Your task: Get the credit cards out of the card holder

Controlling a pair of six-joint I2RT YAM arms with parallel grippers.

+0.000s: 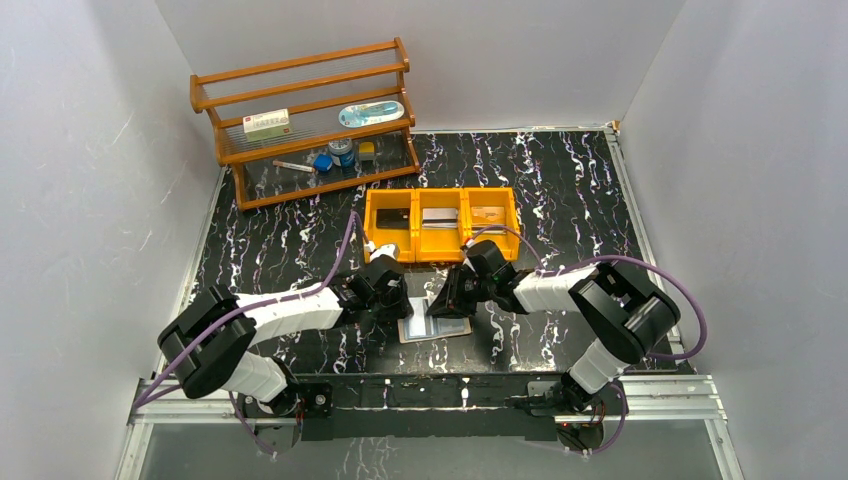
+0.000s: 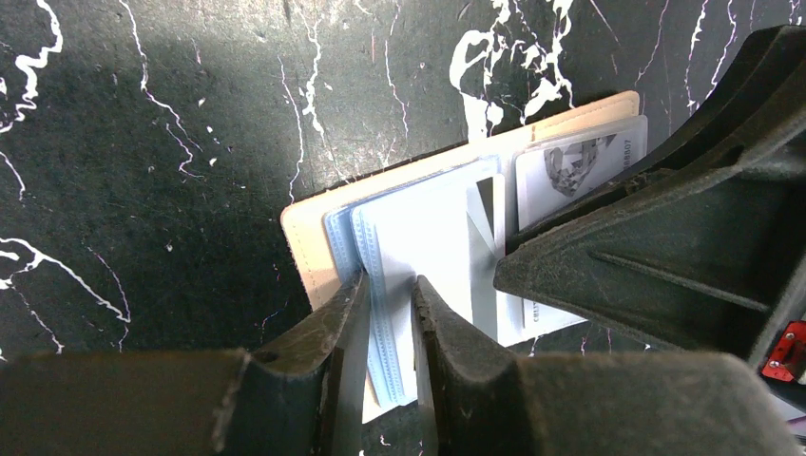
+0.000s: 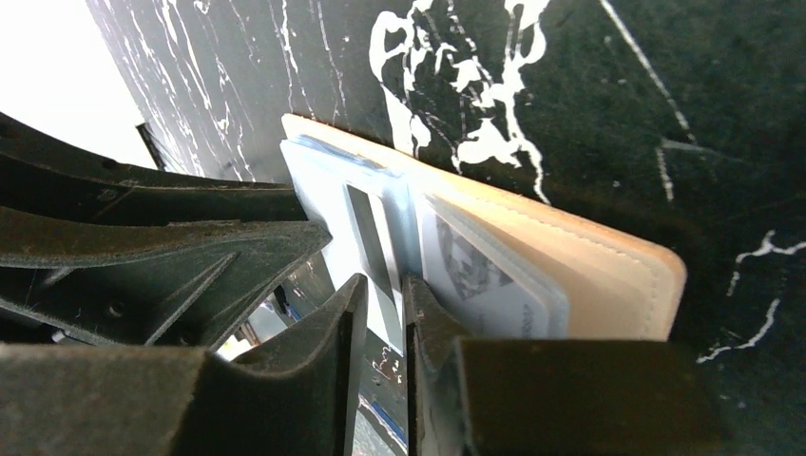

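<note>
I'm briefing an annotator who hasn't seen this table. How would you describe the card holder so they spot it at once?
On the black marbled table, look on the near side of the yellow bin, where the left gripper and right gripper meet. The card holder lies open there. Unlike the loose cards in the bin, it has a tan cover and shiny pale blue pockets.

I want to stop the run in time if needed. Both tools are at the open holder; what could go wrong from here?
1. The left tool straddles the edge of a blue pocket; closing there could lift the whole holder instead of freeing anything.
2. The right tool sits right beside it, at the striped card; the two tools could collide.
</note>
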